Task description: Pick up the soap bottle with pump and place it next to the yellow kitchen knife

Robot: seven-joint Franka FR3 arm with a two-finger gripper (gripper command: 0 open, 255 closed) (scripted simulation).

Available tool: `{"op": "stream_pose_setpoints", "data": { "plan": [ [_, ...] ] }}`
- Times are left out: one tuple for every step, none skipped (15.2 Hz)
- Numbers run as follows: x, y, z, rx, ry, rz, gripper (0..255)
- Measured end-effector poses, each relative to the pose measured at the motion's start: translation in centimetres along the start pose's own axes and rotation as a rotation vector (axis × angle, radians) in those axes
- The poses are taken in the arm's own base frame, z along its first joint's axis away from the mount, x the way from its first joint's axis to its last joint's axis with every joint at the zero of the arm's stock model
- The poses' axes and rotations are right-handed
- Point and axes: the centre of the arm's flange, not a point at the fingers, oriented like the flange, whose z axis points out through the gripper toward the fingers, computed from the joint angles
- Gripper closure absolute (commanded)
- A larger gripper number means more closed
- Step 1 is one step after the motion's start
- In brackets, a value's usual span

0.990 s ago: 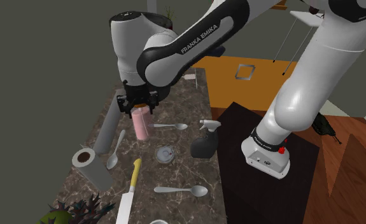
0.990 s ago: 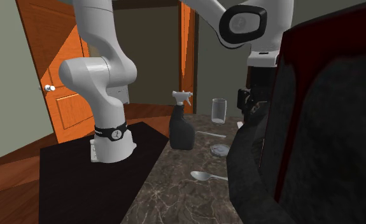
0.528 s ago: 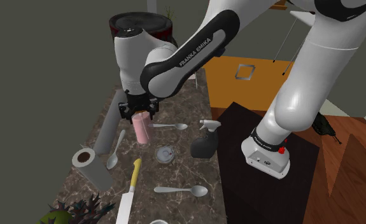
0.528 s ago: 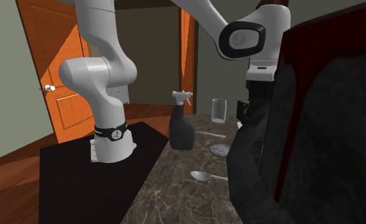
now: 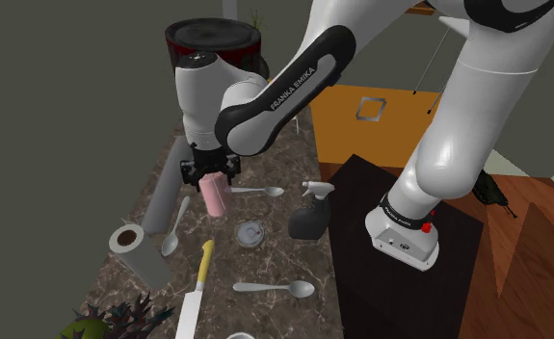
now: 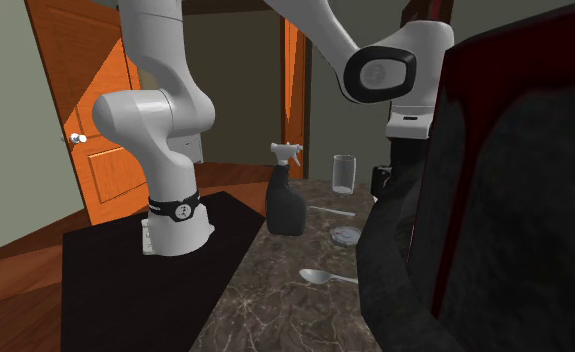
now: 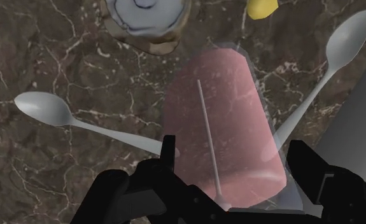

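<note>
my arm (image 5: 284, 82) reaches from the stand (image 5: 381, 299) out over the dark marble counter (image 5: 275, 252), wrist pointing straight down
dark red pot (image 5: 215, 37) sits at the counter's far end, behind the wrist in the shoulder view
grey tube (image 5: 161, 197) lies along the counter edge on the shoulder view's left, with a paper roll (image 5: 126, 239) at its end nearer that view's bottom
yellow-handled knife (image 5: 196, 289) lies flat toward the shoulder view's bottom, handle end toward the bottle, blade away from it
dark spray bottle (image 5: 309, 217) stands upright on the stand side of the counter
soap bottle (image 5: 215, 197): pink, see-through, upright on the counter directly under my gripper (image 5: 210, 176), well apart from the knife; thin pump tube runs down its middle in the wrist view
gripper state: fingers (image 7: 168, 153) spread wide, one each side of the bottle's top and close to its walls; can't tell if they touch; bottle's base is on the marble
three spoons: one (image 5: 174, 229) between tube and bottle, one (image 5: 261, 192) just beside the bottle on the spray bottle side, one (image 5: 277, 287) beside the knife
small round dish (image 5: 250, 232) lies on the spray bottle side of bottle and knife handle
</note>
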Motion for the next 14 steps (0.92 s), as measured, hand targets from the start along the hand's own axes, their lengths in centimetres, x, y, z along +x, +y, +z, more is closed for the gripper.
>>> {"op": "stream_pose_setpoints", "data": {
  "plan": [
    [0.0,0.0,0.0,-0.001,-0.001,0.000,255],
    [0.0,0.0,0.0,-0.001,-0.001,0.000,0],
    [0.0,0.2,0.3,-0.005,-0.004,0.001,0],
    [0.0,0.2,0.4,-0.008,-0.005,0.002,0],
    [0.0,0.3,0.5,-0.009,-0.006,0.002,0],
    [0.0,0.3,0.5,-0.010,-0.007,0.002,0],
    [0.0,0.3,0.5,-0.010,-0.007,0.002,0],
    [0.0,0.3,0.5,-0.011,-0.007,0.002,0],
    [-0.1,0.3,-0.1,-0.011,-0.007,0.002,0],
    [-0.1,0.2,-1.0,-0.010,-0.006,0.002,0],
    [0.0,0.2,-1.9,-0.010,-0.006,0.003,0],
    [-0.1,0.1,-3.1,-0.010,-0.006,0.003,0],
    [0.0,0.2,-3.9,-0.010,-0.006,0.002,0],
    [0.0,0.2,-4.1,-0.010,-0.006,0.002,0]
  ]
}}
